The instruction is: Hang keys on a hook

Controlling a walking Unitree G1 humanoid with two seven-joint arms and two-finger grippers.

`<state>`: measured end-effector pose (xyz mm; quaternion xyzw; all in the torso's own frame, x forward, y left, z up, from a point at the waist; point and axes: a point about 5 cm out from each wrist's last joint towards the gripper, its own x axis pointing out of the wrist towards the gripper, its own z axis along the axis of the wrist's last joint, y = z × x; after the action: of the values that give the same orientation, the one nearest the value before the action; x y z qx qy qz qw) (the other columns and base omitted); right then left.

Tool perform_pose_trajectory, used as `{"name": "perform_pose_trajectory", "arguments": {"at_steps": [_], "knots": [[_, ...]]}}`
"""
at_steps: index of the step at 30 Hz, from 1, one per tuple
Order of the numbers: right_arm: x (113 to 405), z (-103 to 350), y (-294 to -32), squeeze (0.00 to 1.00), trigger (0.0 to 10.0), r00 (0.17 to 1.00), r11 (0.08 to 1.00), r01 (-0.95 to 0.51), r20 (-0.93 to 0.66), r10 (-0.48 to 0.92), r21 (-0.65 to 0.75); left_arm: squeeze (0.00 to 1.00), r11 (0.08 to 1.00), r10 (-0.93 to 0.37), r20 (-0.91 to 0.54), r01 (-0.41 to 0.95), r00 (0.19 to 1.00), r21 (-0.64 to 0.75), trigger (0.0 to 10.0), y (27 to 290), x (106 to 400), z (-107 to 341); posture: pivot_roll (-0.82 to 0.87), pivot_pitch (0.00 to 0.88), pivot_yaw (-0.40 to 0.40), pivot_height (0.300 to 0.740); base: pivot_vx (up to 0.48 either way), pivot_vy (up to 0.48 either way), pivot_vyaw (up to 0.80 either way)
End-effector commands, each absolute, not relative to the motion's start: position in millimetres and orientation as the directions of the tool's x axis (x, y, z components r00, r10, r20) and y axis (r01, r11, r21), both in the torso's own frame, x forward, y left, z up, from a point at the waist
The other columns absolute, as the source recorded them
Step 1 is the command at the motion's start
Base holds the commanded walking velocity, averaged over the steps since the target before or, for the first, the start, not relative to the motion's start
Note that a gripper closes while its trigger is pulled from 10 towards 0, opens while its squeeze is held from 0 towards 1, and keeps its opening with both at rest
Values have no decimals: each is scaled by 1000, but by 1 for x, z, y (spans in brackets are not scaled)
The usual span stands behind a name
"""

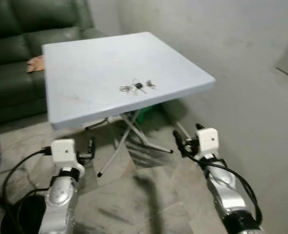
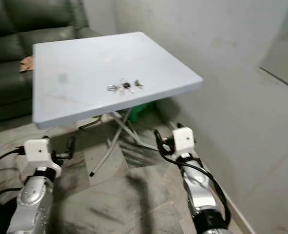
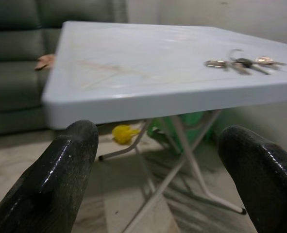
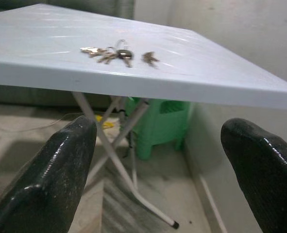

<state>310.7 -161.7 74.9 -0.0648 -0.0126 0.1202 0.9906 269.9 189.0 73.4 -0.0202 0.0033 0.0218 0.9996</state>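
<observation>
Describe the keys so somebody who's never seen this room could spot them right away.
Find the pale blue folding table in front of the dark green sofa. The keys lie on its top near the edge facing the robot, a small metallic cluster with one black-headed key among silver ones.

A home's living room: a dark green sofa (image 1: 17,53) stands behind a folding plastic table (image 1: 85,73), on marble-patterned floor tiles (image 1: 148,195) beside bare plastered walls (image 1: 251,44).

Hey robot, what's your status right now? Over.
Left tool and right tool open, low before the pale blue folding table. Bunch of metal keys lying near its front edge. Path clear.
</observation>
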Motion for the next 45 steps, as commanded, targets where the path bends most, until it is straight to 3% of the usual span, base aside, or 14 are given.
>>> {"name": "perform_pose_trajectory", "arguments": {"at_steps": [1, 9, 17, 45], "knots": [[313, 78, -152, 0, 10000, 965, 959, -258, 19, 262, -115, 0, 998, 61, -22, -62, 998, -33, 10000, 194, 269, 73, -22, 12, -24, 740, 0, 0, 800], [313, 77, -154, 0, 10000, 968, 968, -248, 21, 249, -39, 0, 998, 61, -36, -62, 997, -24, 10000, 194, 268, 71, -15, 11, -30, 740, 0, 0, 266], [313, 76, -159, 0, 10000, 969, 967, -244, 11, 245, -77, 0, 997, 73, -40, -74, 997, -36, 10000, 198, 265, 71, -12, 21, -31, 740, 0, 0, 0], [308, 79, -158, 0, 10000, 961, 962, -274, 34, 274, -18, 0, 999, 45, -44, -45, 998, -10, 10000, 192, 263, 76, -11, 50, -28, 740, 294, 0, 0]]}}
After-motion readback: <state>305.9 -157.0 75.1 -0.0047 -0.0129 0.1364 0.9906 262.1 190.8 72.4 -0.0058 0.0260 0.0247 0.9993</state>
